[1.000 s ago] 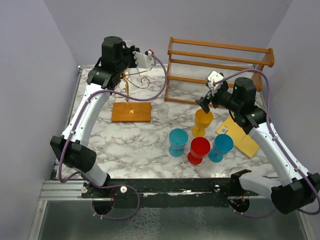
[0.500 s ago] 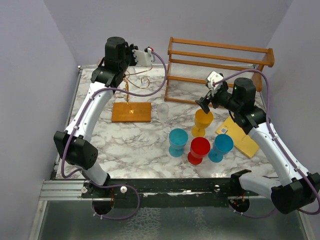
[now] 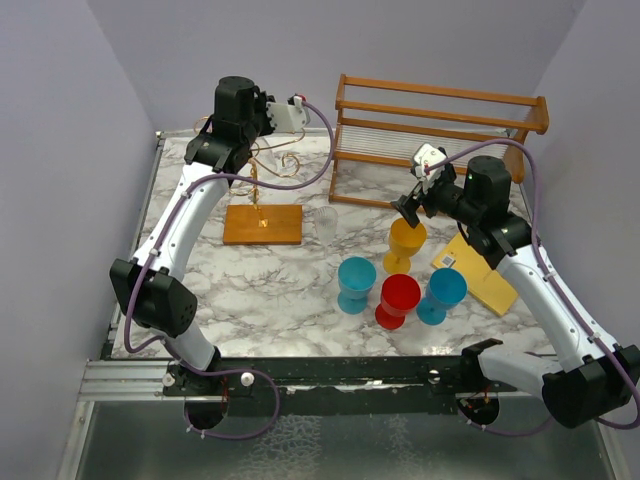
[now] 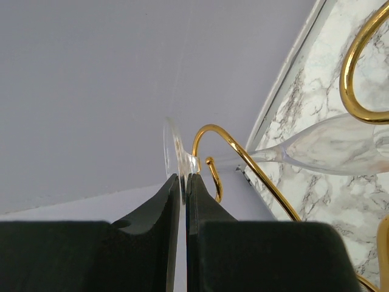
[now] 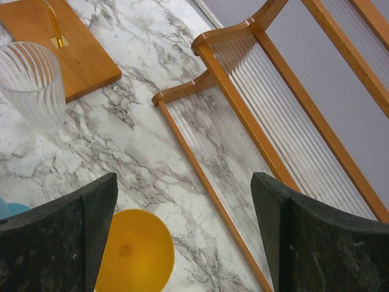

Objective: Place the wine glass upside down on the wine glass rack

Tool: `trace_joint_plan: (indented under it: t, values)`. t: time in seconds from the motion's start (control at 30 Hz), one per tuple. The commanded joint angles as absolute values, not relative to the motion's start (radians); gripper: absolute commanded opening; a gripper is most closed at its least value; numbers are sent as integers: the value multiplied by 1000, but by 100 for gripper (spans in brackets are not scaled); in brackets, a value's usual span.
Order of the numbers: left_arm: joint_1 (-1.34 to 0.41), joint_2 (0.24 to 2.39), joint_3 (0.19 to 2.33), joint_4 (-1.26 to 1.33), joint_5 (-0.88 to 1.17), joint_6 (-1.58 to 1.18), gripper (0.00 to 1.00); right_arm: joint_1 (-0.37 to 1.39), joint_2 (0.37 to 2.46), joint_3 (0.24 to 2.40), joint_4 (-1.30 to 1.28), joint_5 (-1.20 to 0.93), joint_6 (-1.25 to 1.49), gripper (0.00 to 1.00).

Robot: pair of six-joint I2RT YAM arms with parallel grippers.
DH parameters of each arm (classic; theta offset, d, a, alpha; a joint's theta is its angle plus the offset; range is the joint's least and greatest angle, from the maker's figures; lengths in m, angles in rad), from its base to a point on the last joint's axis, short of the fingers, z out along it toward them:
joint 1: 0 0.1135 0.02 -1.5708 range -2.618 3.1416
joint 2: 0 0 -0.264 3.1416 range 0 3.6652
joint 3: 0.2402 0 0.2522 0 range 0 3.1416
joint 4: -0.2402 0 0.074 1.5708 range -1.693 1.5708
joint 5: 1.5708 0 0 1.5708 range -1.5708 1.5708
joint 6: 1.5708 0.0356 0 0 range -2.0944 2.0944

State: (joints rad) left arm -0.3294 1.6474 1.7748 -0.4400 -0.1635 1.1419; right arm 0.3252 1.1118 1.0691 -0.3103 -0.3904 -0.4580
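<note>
— Where is the wine glass (image 4: 340,143) to be found?

— It is seen in the left wrist view, stretched from the centre to the right edge of the frame. Its round foot is clamped edge-on between the closed fingers of the left gripper (image 4: 184,177), at lower centre. The stem is crossed by a curled gold arm of the wine glass rack (image 4: 347,85), and the bowl is laid out to the right over the marble table (image 4: 328,85). Whether the stem is seated in the curl cannot be told.

— And from overhead?

— The left gripper is found at the upper left, over the gold wire tree. The glass itself can hardly be made out there. The rack's orange-brown base is set just below on the marble.

— How is the right gripper (image 5: 182,182) held?

— Its jaws are spread wide and nothing is held between them. It is poised just above the yellow goblet (image 5: 135,249), right of centre in the overhead view. In the right wrist view a clear ribbed cup (image 5: 30,82) is seen at the upper left, and the wooden slatted shelf (image 5: 240,104) across the upper right.

— What else is set out?

— A blue cup (image 3: 356,283), a red cup (image 3: 400,298) and a second blue cup (image 3: 443,292) are grouped below the goblet.
</note>
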Motion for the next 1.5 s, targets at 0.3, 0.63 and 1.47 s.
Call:
trace_joint_plan:
  t: [0.3, 0.63, 1.47]
  values:
    - [-329, 1631, 1830, -506, -178, 1093, 13, 321, 1094, 1061, -274, -407, -467, 90]
    - [-325, 1645, 1878, -565, -180, 1076, 19, 319, 1091, 1062, -275, -409, -466, 90]
    - [-324, 1602, 1914, -650, -102, 1050, 37, 318, 1095, 1066, -284, -416, -470, 91]
